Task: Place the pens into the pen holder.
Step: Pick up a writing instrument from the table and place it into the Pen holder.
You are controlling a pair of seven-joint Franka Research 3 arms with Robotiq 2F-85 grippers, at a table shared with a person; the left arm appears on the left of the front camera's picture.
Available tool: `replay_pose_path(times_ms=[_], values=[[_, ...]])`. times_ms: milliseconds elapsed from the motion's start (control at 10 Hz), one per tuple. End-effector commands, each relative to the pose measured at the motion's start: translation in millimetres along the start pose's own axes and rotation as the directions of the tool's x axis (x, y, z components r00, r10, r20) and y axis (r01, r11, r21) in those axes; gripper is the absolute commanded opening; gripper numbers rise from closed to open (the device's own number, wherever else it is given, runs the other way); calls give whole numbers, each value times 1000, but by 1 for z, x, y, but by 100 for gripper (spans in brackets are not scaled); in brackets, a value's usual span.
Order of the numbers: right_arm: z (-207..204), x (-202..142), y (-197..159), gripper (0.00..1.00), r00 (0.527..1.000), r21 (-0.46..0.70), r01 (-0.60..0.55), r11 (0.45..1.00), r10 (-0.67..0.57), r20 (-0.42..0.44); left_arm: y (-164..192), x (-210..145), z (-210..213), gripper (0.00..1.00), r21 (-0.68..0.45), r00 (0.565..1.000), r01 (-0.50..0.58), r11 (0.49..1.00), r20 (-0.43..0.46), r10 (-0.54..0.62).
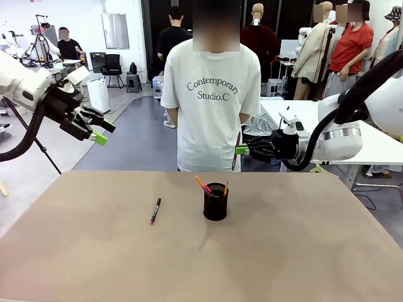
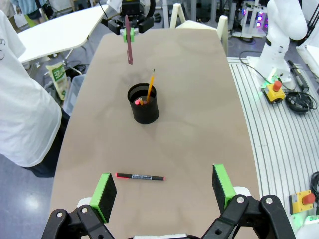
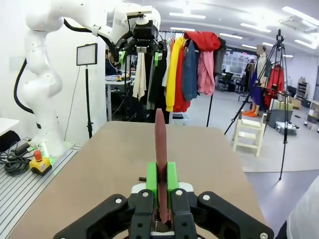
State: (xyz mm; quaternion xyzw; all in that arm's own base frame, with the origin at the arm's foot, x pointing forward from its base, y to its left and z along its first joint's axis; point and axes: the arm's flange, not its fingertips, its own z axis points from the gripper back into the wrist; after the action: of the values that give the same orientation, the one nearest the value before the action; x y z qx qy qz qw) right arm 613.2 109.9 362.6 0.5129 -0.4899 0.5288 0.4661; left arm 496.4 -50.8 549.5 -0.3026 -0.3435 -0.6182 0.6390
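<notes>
Right pincer (image 1: 241,150) is clamped on a maroon pen (image 1: 236,154), which stands roughly upright between its green pads, its lower part hanging free below them. It hangs high above the worktop (image 1: 302,251), above and a little to the side of the pen holder (image 1: 215,204) and apparently not yet over its mouth. Left pincer (image 1: 104,132) is raised off to its own side, jaws spread wide and empty. Three pens already stand in the pen holder: an orange-yellow pencil (image 1: 225,188) leaning on one side of the rim, and a pinkish-red pen (image 1: 203,184) and another orange pencil on the other. One dark pen with a red end (image 1: 155,211) lies flat on the worktop, beside the holder and apart from it. By my reckoning the job is about half done: the maroon pen needs lowering in, and the dark one is yet to be picked up.
</notes>
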Motion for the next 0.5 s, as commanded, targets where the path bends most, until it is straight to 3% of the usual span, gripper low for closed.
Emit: replay_pose_path(times_ms=[0,400], values=[[-15,-14,-2,0,998,13,63,998,-64,16,-2,0,2,100,-7,1000,-3,1000,3,3],[-37,-44,-7,0,990,65,129,990,-132,50,-2,0,2,100,-7,1000,-3,1000,3,3]])
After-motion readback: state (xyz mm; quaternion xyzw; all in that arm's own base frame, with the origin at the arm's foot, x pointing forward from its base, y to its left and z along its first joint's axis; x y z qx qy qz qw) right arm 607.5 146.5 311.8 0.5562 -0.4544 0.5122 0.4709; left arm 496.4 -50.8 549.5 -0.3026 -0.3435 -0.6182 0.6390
